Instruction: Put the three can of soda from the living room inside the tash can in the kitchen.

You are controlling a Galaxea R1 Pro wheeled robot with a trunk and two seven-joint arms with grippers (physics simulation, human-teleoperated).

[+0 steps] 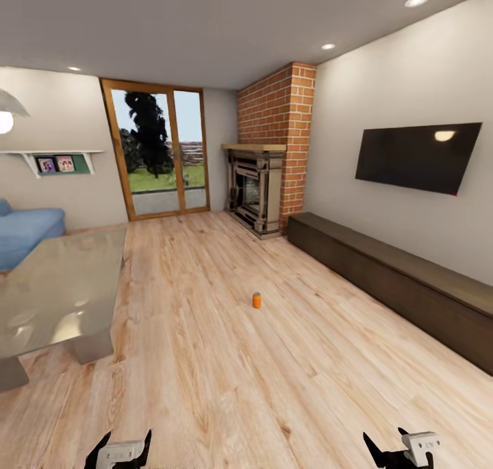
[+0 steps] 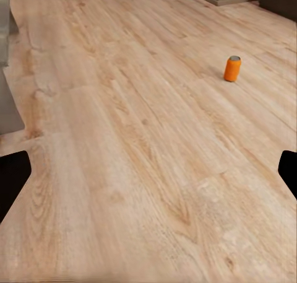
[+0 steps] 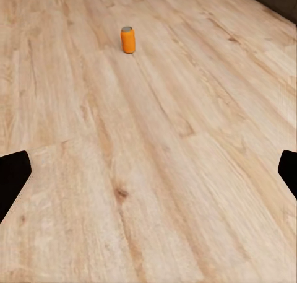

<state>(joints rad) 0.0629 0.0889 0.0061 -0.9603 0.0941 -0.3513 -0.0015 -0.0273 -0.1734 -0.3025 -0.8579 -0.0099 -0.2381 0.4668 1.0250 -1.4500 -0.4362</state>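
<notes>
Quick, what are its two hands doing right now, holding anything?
Left hand: open, holding nothing.
Right hand: open, holding nothing.
The can stands untouched on the floor ahead.

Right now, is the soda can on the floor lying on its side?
No. In the head view the can stands upright on the wood floor, its grey end facing up, apart from the glass table.

One soda can [image 1: 257, 300], one glass table [image 1: 58, 291], one TV [image 1: 418, 157].
</notes>
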